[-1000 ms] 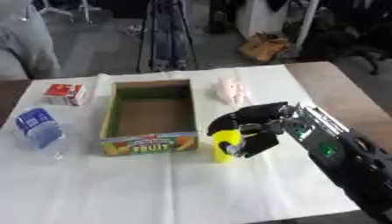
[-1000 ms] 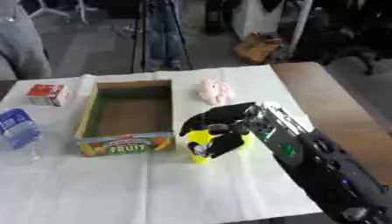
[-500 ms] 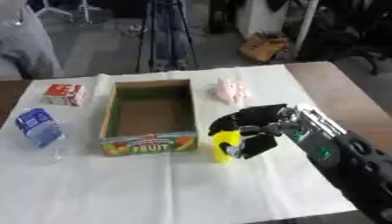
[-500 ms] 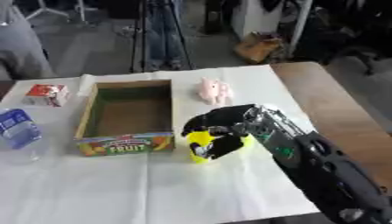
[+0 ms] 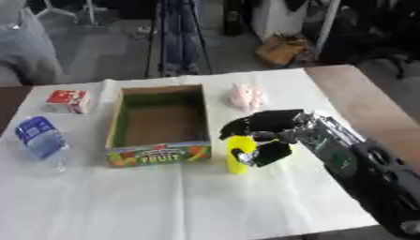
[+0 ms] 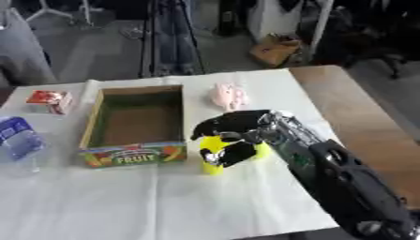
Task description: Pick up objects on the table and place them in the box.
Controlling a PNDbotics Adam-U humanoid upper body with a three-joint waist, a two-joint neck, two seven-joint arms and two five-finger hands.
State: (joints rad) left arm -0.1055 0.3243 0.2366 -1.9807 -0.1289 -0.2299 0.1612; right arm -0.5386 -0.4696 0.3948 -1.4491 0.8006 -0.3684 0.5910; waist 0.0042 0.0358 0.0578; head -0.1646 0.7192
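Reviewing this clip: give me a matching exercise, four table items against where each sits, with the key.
Items:
1. yellow cup
2. pink toy
3. red carton
4. blue-labelled bottle

Places:
A. beyond the box's far right corner
B. lying at the table's left edge, left of the box
C. at the open right hand, upright by the box's near right corner
D. by the box's far left corner

Pairs: 1-C, 2-A, 3-D, 4-B

Matt white cloth (image 5: 164, 201) covers the wooden table (image 5: 361, 93). The box (image 5: 160, 119) is printed cardboard, the bottle (image 5: 37, 140) clear plastic, the hand (image 5: 266, 136) glossy black.
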